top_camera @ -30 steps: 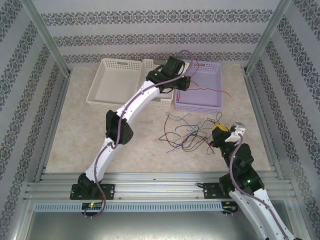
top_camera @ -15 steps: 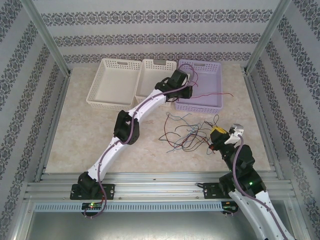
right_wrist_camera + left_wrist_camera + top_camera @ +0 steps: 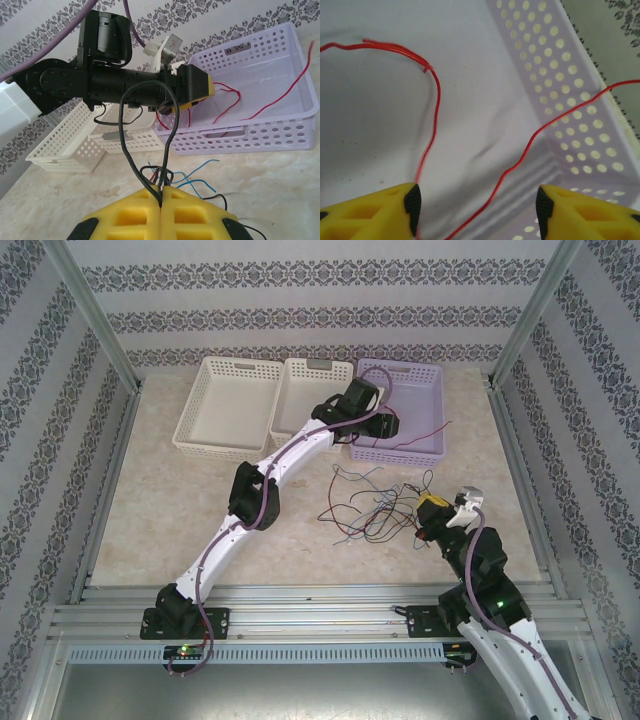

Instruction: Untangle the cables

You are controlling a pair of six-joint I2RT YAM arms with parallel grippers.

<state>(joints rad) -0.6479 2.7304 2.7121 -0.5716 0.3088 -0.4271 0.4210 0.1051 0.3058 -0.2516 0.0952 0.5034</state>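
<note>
Over the lilac basket my left gripper hangs open. In the left wrist view its jaws stand wide apart above the basket floor, where two red cables lie loose; one runs close past the left pad, nothing pinched. A tangle of red, blue and black cables lies on the table's middle. At the tangle's right end my right gripper is shut. In the right wrist view it pinches a black cable that loops upward, with blue cables on the table beyond.
Two white baskets stand left of the lilac one along the back wall. The left arm slants across the table's left-middle. Metal frame rails edge the front and posts stand at the sides.
My left gripper has come down and rightward into the lilac basket, and the red cables now lie on its floor. My right gripper has shifted slightly left with the black cable.
</note>
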